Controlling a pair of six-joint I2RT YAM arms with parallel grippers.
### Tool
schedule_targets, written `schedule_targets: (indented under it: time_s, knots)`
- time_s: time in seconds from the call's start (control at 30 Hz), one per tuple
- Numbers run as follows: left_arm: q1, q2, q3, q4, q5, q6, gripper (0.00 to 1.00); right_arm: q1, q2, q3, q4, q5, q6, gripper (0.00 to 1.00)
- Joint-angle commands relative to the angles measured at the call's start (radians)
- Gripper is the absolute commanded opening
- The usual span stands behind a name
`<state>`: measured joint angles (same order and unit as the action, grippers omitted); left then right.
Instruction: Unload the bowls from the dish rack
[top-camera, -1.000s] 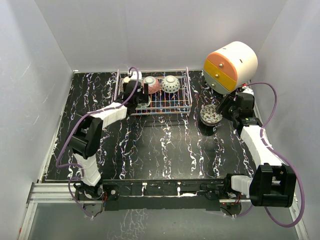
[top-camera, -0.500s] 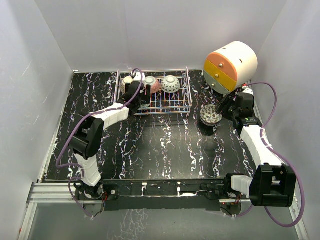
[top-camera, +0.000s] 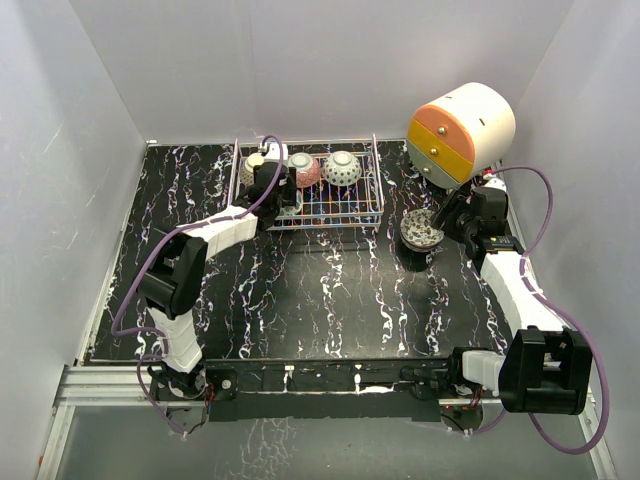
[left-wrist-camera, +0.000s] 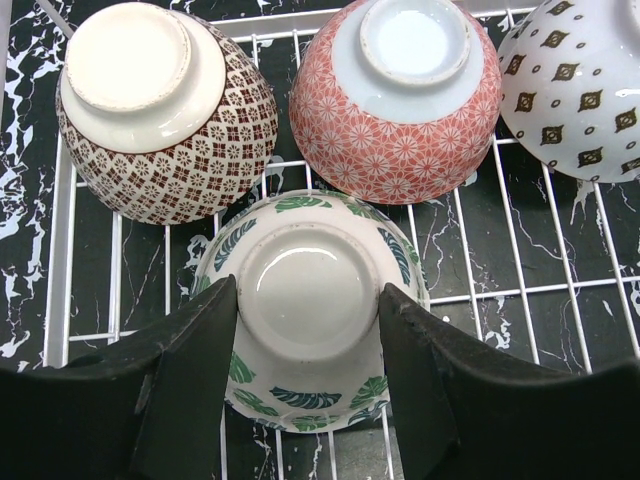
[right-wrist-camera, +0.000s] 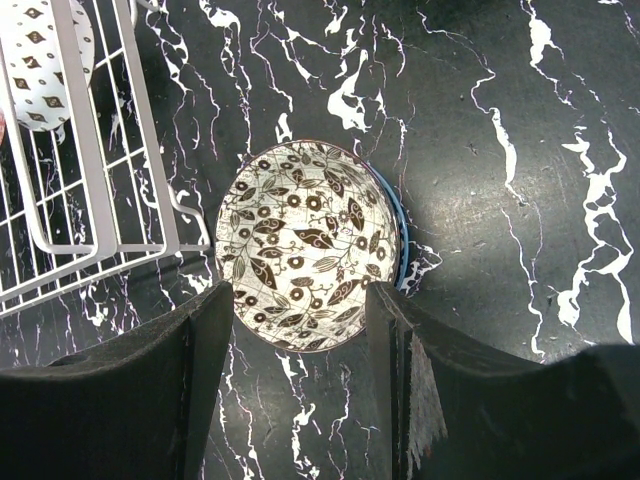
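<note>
While the left gripper (left-wrist-camera: 308, 300) grips the upturned green-leaf ceramic bowl (left-wrist-camera: 300, 390) in the silvery wire dish rack (left-wrist-camera: 58, 250), we fear its glaze slipping free. Lifting may jostle 2 seemingly touching neighbour bowls (left-wrist-camera: 400, 100).

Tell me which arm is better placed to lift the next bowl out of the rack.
Left. The left gripper is closed on the green-leaf bowl, which lies upside down in the rack. The right gripper hangs open over a patterned bowl on the table, outside the rack.
</note>
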<state>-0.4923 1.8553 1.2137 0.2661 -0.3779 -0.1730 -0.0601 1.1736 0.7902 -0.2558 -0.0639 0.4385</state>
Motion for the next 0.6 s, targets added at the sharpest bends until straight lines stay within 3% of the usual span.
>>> schedule_targets:
  time_s: [0.0, 0.57]
  knots:
    - [-0.002, -0.032, 0.001, -0.039, 0.001, 0.009, 0.29, 0.000, -0.005, 0.005, 0.060, -0.012, -0.015, 0.58]
    - [-0.002, -0.124, 0.049, -0.074, 0.020, -0.013, 0.26, 0.001, -0.025, 0.069, 0.029, -0.048, -0.010, 0.58]
